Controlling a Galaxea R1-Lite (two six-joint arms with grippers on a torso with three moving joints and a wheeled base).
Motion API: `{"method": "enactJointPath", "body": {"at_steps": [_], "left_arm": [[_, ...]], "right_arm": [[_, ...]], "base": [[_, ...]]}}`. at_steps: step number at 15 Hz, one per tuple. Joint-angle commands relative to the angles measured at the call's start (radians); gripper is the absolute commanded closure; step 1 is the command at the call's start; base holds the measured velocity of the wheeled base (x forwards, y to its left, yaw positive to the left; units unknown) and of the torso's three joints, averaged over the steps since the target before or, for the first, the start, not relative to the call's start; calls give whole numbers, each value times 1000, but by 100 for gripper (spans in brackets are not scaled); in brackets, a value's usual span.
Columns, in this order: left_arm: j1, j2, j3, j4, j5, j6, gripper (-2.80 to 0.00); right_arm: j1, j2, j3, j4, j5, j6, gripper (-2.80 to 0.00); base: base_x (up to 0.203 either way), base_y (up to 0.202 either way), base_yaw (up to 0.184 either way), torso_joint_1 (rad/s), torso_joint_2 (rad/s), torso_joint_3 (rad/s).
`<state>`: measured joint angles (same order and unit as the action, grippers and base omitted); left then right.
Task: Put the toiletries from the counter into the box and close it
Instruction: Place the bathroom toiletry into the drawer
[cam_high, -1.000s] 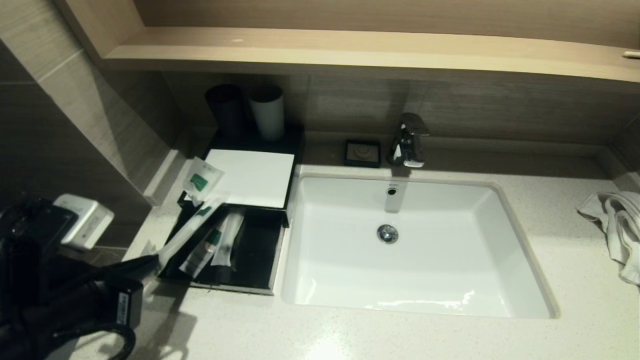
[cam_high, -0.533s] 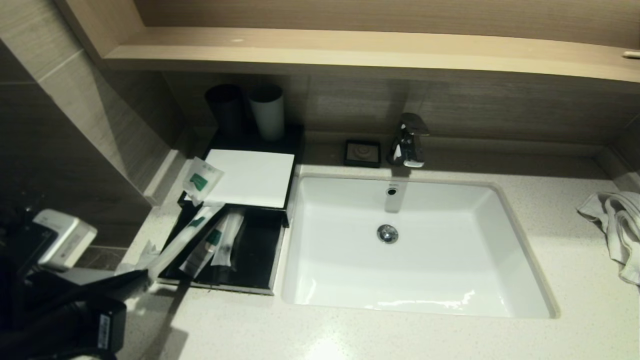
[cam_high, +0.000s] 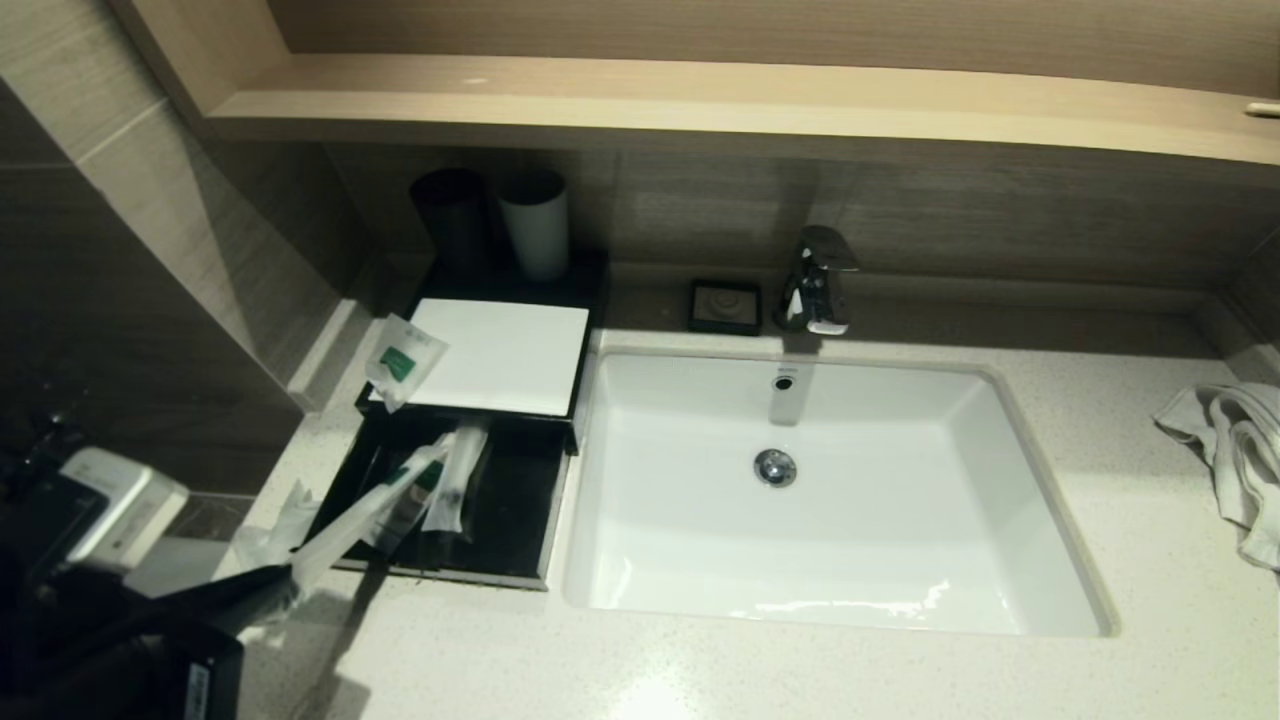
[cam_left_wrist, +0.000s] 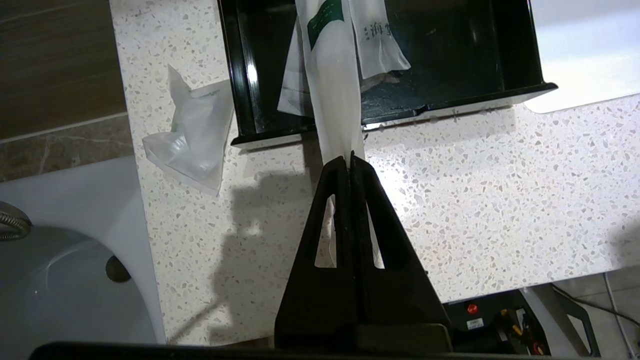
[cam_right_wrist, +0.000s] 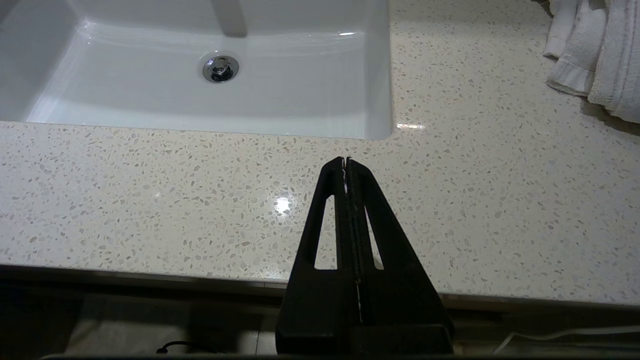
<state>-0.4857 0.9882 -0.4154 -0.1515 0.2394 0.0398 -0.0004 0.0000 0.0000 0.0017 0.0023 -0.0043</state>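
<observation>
Your left gripper (cam_left_wrist: 350, 159) is pinched tight on the near end of a long slim packet (cam_left_wrist: 332, 100), holding it over the front rim of the box's open black drawer (cam_left_wrist: 400, 107). The packet slants from the gripper up across the drawer, its green-labelled end above two other packets (cam_high: 445, 490) that already lie inside. Beside the drawer's outer wall, a crumpled short packet (cam_left_wrist: 192, 137) rests on the speckled table (cam_left_wrist: 475, 190). Another short packet with a green square label (cam_high: 402, 360) leans on the left edge of the box's white panel (cam_high: 510, 355). Your right gripper (cam_right_wrist: 346, 161), its fingers pressed together and holding nothing, hangs over the table's front edge before the white basin (cam_right_wrist: 250, 85), with the white towel (cam_right_wrist: 595, 50) well off to its side.
</observation>
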Motion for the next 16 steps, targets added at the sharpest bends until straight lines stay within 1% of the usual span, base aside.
{"method": "enactJointPath", "body": {"at_steps": [1, 7, 12, 16], "left_arm": [[1, 28, 11, -2, 0, 0, 0], [1, 107, 9, -14, -12, -1, 0], [2, 211, -25, -92, -11, -6, 0], [3, 273, -55, -104, -11, -15, 0]], "right_arm": [[0, 0, 0, 0, 1, 0, 0], [-1, 0, 0, 0, 1, 0, 0], [0, 0, 0, 0, 1, 0, 0], [0, 0, 0, 0, 1, 0, 0]], "base": [[0, 0, 0, 0, 0, 0], [0, 0, 0, 0, 0, 0], [0, 0, 0, 0, 0, 0], [0, 0, 0, 0, 0, 0]]}}
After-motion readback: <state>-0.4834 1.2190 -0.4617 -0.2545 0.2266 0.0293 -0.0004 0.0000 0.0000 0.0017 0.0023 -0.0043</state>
